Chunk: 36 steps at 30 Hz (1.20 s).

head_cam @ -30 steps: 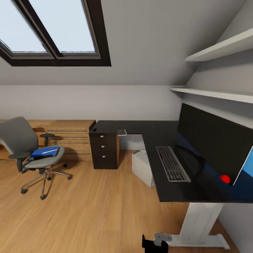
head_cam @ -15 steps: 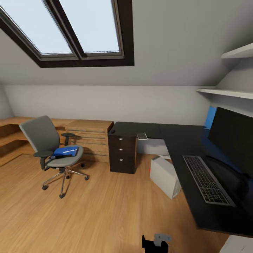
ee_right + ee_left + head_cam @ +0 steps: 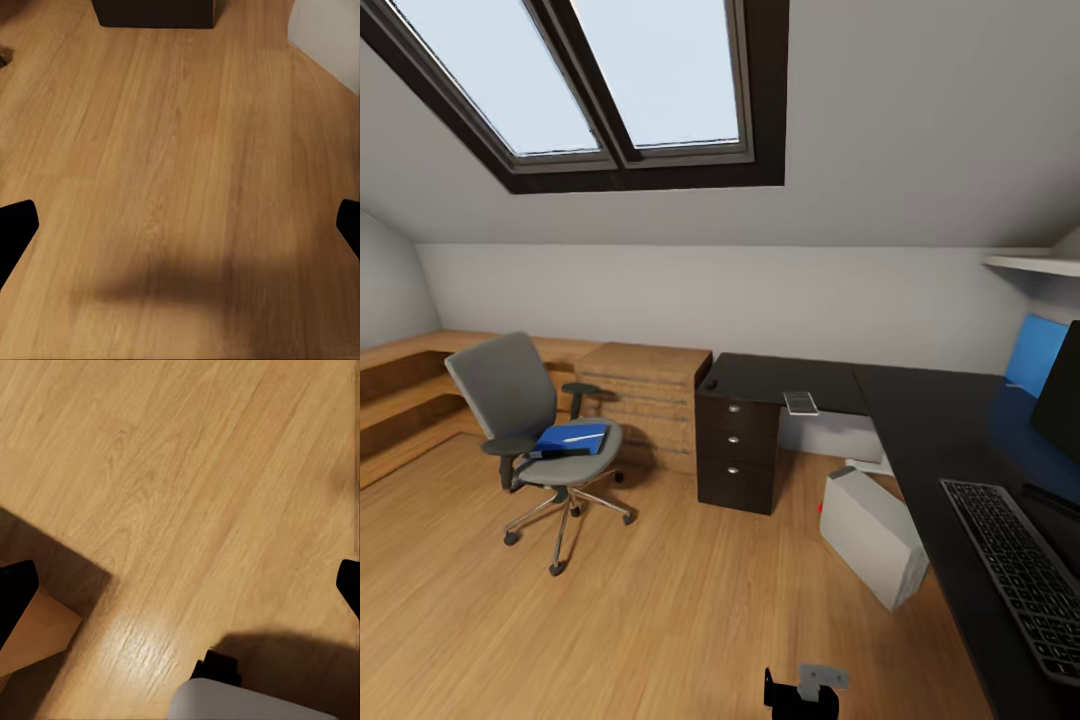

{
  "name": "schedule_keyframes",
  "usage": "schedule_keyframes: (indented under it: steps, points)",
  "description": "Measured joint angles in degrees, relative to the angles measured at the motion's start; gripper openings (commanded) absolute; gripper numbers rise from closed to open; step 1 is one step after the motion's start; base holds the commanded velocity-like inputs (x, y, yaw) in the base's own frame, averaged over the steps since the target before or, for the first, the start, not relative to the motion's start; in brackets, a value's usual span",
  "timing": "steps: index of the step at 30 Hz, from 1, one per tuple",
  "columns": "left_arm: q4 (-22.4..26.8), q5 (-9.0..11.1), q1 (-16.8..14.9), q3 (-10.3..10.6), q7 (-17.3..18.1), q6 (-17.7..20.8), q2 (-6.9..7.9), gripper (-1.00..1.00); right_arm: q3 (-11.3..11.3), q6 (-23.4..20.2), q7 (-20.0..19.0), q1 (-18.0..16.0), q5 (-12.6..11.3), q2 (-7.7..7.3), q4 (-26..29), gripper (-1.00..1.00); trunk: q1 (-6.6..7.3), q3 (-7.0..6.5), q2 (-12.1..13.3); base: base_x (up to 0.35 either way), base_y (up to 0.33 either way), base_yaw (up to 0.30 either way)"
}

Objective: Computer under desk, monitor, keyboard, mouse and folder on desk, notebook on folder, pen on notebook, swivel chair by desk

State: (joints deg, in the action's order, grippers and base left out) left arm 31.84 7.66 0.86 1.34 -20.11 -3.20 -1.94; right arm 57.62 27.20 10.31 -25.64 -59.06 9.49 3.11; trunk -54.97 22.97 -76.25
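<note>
I see the folder (image 3: 570,439) lying flat on the swivel chair (image 3: 535,430) seat, left of centre in the head view, well apart from the desk (image 3: 920,420) at the right. It looks thin, light and somewhat flexible, so I judge an overhanging edge is the place to pinch. Both wrist views show wooden floor (image 3: 187,495) between widely spread fingertips, nothing held.

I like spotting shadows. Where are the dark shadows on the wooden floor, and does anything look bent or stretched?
Left wrist view: a big dark shadow lies across the floor at one corner, another spreads beside a pale rounded object. Right wrist view: a soft, blurry shadow band crosses the boards. Head view: the skylight is bright, and the keyboard and desk edge look stretched toward the picture's border.
</note>
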Motion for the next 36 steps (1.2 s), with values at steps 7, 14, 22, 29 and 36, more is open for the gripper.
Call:
schedule_keyframes:
  steps: [7, 14, 22, 29, 36]
  points:
    - [0.0, 0.0, 0.0, 0.0, 0.0, 0.0, 0.04, 1.0, 0.0, 0.0, 0.0, 0.0, 0.0, -0.04, 0.0, 1.0, 1.54, -1.26, 2.8, 0.326, -0.099, 0.006]
    - [0.0, 0.0, 0.0, 0.0, 0.0, 0.0, 0.08, 1.0, -0.1, 0.0, 0.0, 0.0, 0.0, -0.08, 0.0, 1.0, 3.08, -2.52, 5.6, 0.326, -0.017, 0.001]
    - [0.0, 0.0, 0.0, 0.0, 0.0, 0.0, 0.08, 1.0, -0.1, 0.0, 0.0, 0.0, 0.0, -0.15, 0.0, 1.0, 4.83, -3.95, 8.8, 0.329, -0.002, 0.0]
    - [0.0, 0.0, 0.0, 0.0, 0.0, 0.0, 0.08, 1.0, -0.1, 0.0, 0.0, 0.0, 0.0, -0.19, 0.0, 1.0, 6.37, -5.21, 11.6, 0.331, 0.0, 0.0]
    - [0.0, 0.0, 0.0, 0.0, 0.0, -0.1, 0.08, 1.0, 0.0, 0.0, 0.0, 0.0, 0.9, -0.26, -0.1, 1.0, 7.91, -6.47, 14.4, 0.331, 0.0, 0.0]
